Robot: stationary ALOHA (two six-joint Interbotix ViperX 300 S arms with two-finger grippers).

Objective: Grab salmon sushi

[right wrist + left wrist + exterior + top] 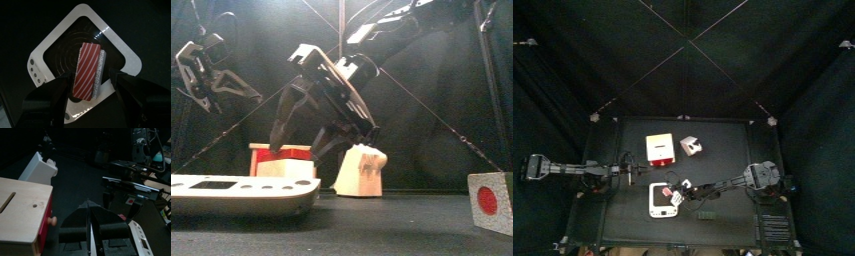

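A: Which step is this?

B: The approach. The right end effector [85, 95] is wide open above the red-and-white striped salmon sushi [89, 71], which lies on the white induction cooker with a black cooking surface [127, 52], at the front of the black desk [727, 140].

A: And next?

B: I think it must lower straight, then close on the long sides. The left end effector [93, 225] looks closed, resting apart.

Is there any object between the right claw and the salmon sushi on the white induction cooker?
Nothing visible does. The right claw stands open directly above the salmon sushi, one jaw on each side. The sushi lies alone on the white induction cooker.
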